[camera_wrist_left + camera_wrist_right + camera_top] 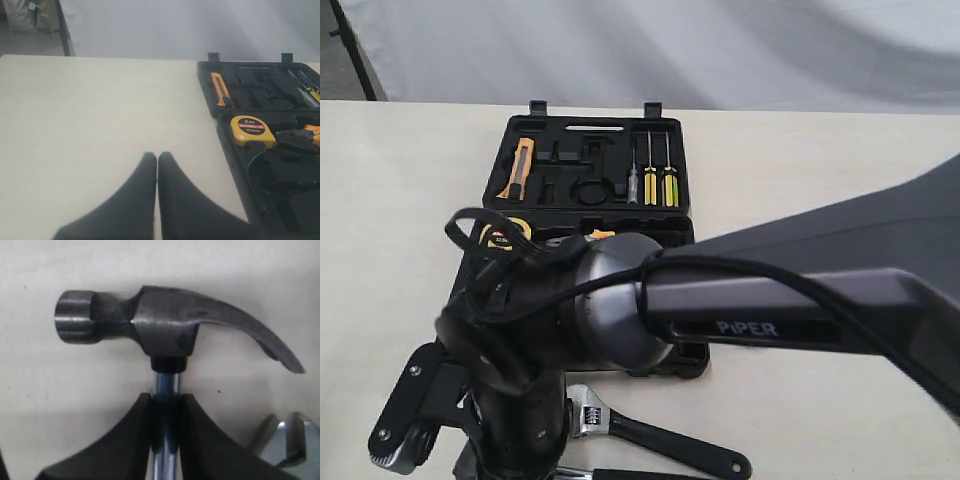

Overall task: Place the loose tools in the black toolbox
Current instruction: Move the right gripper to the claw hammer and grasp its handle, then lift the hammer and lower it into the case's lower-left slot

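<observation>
The hammer (165, 327) is pinched by the right pincer (166, 400), whose 2 fingers press on the bare steel shaft just under the head. The shaft runs straight back between the fingers, with the head crosswise ahead of them. Whether it is clear of the tabletop (820, 170) cannot be told. The wrench (650, 432) lies just beside it, outside the toolbox (516, 135) on the edge opposite the handle slot (590, 127). The toolbox lies open in 2 halves, so the carry likely goes over that edge, turning the long axis to match a recess. The left pincer (157, 160) is pressed together on nothing high above the table, away from the toolbox.
</observation>
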Robot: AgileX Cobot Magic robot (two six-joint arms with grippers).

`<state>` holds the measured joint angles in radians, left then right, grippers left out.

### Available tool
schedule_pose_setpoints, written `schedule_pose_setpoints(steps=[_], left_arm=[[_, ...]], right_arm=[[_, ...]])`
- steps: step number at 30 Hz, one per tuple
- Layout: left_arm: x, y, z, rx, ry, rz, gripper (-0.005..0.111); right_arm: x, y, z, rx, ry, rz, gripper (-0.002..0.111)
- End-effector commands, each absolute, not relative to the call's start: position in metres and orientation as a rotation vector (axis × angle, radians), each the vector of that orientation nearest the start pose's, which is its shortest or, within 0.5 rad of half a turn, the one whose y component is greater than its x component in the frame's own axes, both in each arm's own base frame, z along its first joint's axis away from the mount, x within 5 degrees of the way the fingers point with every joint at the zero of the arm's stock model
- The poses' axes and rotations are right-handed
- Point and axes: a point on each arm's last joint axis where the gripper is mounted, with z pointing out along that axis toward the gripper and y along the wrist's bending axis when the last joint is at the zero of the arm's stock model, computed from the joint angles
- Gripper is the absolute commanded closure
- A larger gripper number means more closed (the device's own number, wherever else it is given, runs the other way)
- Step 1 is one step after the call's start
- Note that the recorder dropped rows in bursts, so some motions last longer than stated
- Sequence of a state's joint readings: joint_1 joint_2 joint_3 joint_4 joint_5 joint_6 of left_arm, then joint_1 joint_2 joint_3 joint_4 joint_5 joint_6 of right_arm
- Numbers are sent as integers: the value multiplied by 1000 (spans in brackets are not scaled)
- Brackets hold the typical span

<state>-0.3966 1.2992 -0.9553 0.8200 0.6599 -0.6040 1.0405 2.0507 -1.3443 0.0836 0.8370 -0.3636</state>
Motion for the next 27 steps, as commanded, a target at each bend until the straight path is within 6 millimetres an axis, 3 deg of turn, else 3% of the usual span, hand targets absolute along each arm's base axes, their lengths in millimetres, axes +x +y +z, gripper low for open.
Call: schedule_pose_setpoints(steps=[1, 5, 9, 12, 20, 27], left_arm=[[263, -66, 307, 306, 2223, 348, 105], [263, -66, 307, 306, 2223, 348, 105], [263, -66, 307, 306, 2223, 348, 105], [263, -66, 307, 306, 2223, 348, 105], [263, -66, 307, 306, 2223, 348, 105], [263, -66, 307, 306, 2223, 348, 105]], right_arm=[[202, 344, 206, -1914, 2270, 168, 109], [231, 334, 249, -1934, 2190, 159, 109], [272, 326, 256, -1897, 2122, 140, 109], [293, 327, 242, -1940, 2038, 115, 109], [315, 337, 177, -2055, 1982, 7, 109], [320, 343, 165, -2020, 1953, 8, 109]])
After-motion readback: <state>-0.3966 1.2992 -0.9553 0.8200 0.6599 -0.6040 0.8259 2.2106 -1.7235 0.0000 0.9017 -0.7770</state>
